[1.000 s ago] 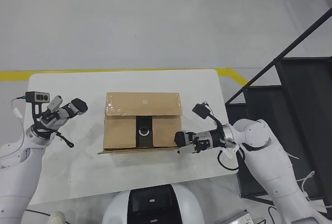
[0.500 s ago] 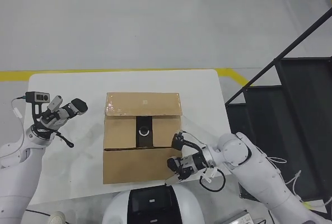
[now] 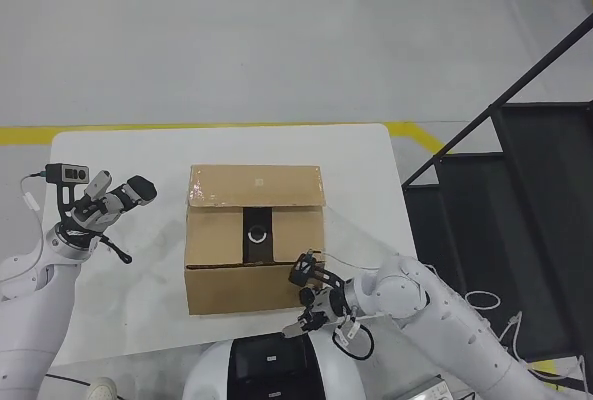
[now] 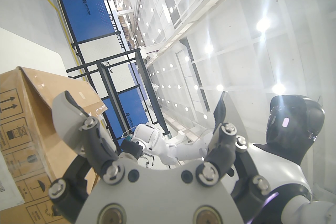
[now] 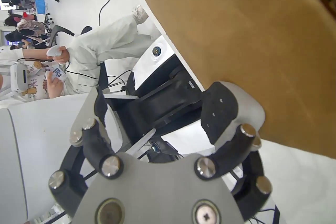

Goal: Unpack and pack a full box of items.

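Both pairs of jaws stand apart: my left gripper (image 4: 143,101) hovers well left of the box (image 3: 254,240) at mid-table (image 3: 136,150), my right gripper (image 5: 160,99) sits at its near right corner, beside the front flap (image 3: 238,290).

The left hand (image 3: 139,188) is held out sideways, tilted upward, fingers (image 4: 68,109) spread (widely); the right hand (image 3: 311,297), forearm folded inward, has its fingertips (image 5: 220,104) parted too.

1 box (image 3: 254,186); 1 table (image 3: 146,320); 2 tools: left tool (image 3: 139,189), right tool (image 3: 306,272).
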Available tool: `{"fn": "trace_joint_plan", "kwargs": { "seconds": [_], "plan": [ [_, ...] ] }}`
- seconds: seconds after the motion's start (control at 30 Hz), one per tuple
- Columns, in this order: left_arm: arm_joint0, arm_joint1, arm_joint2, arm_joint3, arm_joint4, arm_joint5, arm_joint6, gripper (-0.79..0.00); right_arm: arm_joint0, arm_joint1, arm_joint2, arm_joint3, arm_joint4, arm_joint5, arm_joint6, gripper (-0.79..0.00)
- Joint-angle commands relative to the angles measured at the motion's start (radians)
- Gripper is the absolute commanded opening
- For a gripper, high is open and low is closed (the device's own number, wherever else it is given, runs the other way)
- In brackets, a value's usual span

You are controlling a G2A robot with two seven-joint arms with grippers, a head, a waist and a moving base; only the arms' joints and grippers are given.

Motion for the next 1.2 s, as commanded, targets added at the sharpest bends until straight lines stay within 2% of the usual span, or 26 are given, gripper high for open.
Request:
{"fn": "trace_joint_plan", "kwargs": {
  "seconds": [0.0, 0.2, 0.33, 0.53, 0.6, 0.73, 0.93, 1.17],
  "plan": [
    [0.0, 0.0, 0.0, 0.0, 0.0, 0.0, 0.0, 0.0, -0.006, 0.003, 0.003, -0.012, 0.047, -0.034, 0.014, 0.0],
    [0.0, 0.0, 0.0, 0.0, 0.0, 0.0, 0.0, 0.0, -0.035, 0.029, 0.081, -0.069, 0.251, -0.157, 0.108, 0.0],
    [0.0, 0.0, 0.0, 0.0, 0.0, 0.0, 0.0, 0.0, -0.057, 0.049, 0.162, -0.088, 0.47, -0.245, 0.152, 0.0],
    [0.0, 0.0, 0.0, 0.0, 0.0, 0.0, 0.0, 0.0, -0.081, 0.08, 0.281, -0.07, 0.701, -0.271, 0.126, 0.0],
    [0.018, 0.0, 0.008, -0.014, 0.01, 0.026, -0.011, 0.0, -0.083, 0.089, 0.304, -0.065, 0.764, -0.268, 0.13, 0.0],
    [0.059, 0.007, -0.003, -0.029, -0.004, 0.082, -0.119, 0.0, -0.082, 0.105, 0.343, -0.043, 0.856, -0.258, 0.139, 0.0],
    [0.066, 0.01, -0.001, -0.016, 0.035, 0.086, -0.229, 0.0, -0.082, 0.123, 0.353, -0.036, 0.942, -0.243, 0.155, 0.0],
    [0.03, -0.001, 0.044, -0.015, 0.079, 0.062, -0.212, 0.0, -0.073, 0.139, 0.335, -0.026, 0.96, -0.245, 0.152, 0.0]
  ]
}}
